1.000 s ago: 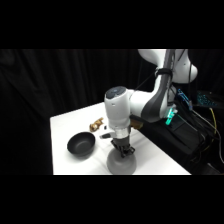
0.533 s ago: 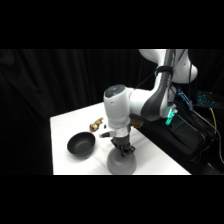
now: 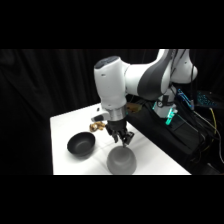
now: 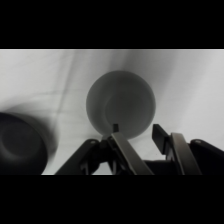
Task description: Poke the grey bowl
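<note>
The grey bowl (image 3: 122, 162) stands at the table's front edge, round and matte. My gripper (image 3: 122, 142) hangs straight down over the bowl's far rim, its tips just above or at the rim; contact cannot be judged. In the wrist view the grey bowl (image 4: 120, 102) fills the middle, and my gripper (image 4: 137, 131) is open, with the left fingertip (image 4: 116, 129) over the bowl's near rim and bare table showing between the two fingers. Nothing is held.
A black bowl (image 3: 81, 144) sits to the left of the grey one, also seen as a dark shape, the black bowl (image 4: 22, 142). A small brass-coloured object (image 3: 98, 125) lies behind the gripper. Dark equipment and cables (image 3: 180, 135) crowd the table's right side.
</note>
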You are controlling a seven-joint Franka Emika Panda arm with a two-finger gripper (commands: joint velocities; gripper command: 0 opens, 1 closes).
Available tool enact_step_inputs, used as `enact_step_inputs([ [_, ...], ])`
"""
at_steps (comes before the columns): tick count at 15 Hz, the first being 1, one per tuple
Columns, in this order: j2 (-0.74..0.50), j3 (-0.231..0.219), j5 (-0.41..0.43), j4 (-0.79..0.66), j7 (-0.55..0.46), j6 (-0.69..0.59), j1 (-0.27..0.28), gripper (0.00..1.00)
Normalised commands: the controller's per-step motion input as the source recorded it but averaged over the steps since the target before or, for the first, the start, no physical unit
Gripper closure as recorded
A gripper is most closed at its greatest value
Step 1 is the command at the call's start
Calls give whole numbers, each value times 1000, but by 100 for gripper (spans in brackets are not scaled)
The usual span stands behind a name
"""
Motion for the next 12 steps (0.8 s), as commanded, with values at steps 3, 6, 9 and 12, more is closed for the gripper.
enact_step_inputs([
  [3,-173,-47,54,149,-143,-307,-12,0],
  [6,-120,-60,2,126,-132,-219,-10,0],
  [9,-76,-34,4,150,-121,-195,3,0],
  [12,-56,-17,59,141,-148,-173,-4,0],
])
